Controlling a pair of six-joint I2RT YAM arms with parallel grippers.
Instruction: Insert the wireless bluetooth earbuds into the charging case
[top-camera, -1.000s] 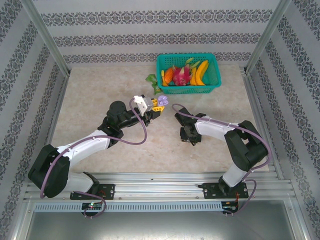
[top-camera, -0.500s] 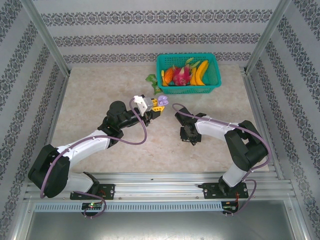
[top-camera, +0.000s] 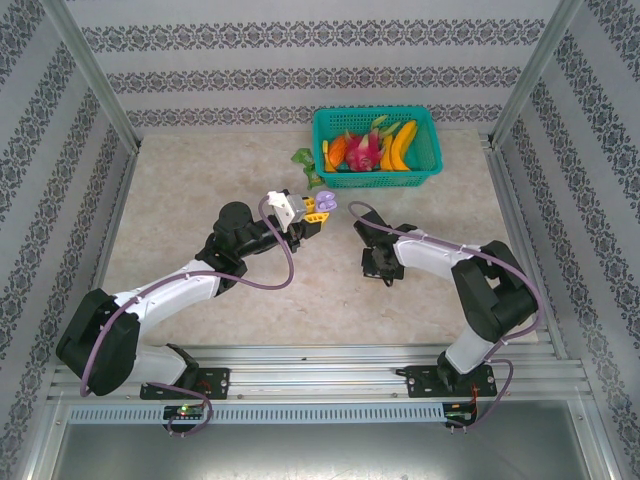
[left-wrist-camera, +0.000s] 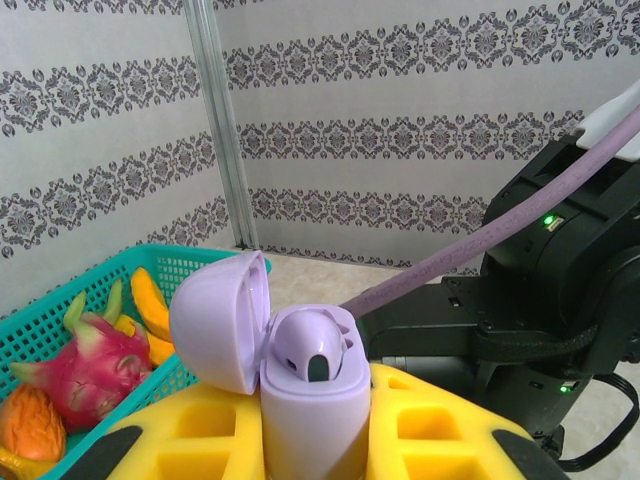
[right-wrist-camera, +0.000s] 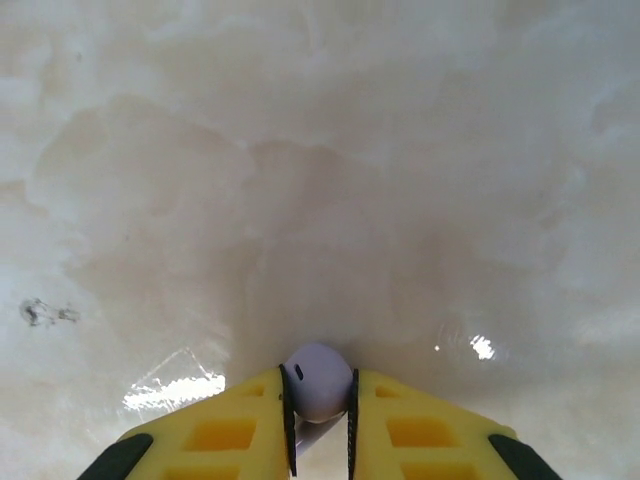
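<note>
At the table's left, first of two arms: left gripper (top-camera: 320, 204) raised above mid-table, fingers (left-wrist-camera: 200, 435) clamped tight on both sides of one lilac charging case (left-wrist-camera: 305, 400), upright, lid (left-wrist-camera: 215, 320) standing open to the left. Inside the case, one seated earbud (left-wrist-camera: 312, 352), lilac with a dark spot, in one well; second well not clear to see.

Behind, toward the rear wall, one teal basket (top-camera: 376, 110) with one pink dragon fruit (top-camera: 362, 150), yellow bananas (top-camera: 404, 145) and orange pieces, count uncertain. One green item (top-camera: 303, 157) on the table just beside the basket's left wall.

Right of the case and apart from it, second arm: right gripper (right-wrist-camera: 318, 410) low over the marble table (right-wrist-camera: 320, 150), pointing down, jaws nearly closed, pinching one pale earbud (right-wrist-camera: 318, 378), the second of two seen, by its rounded head. Contact with the table impossible to tell.
</note>
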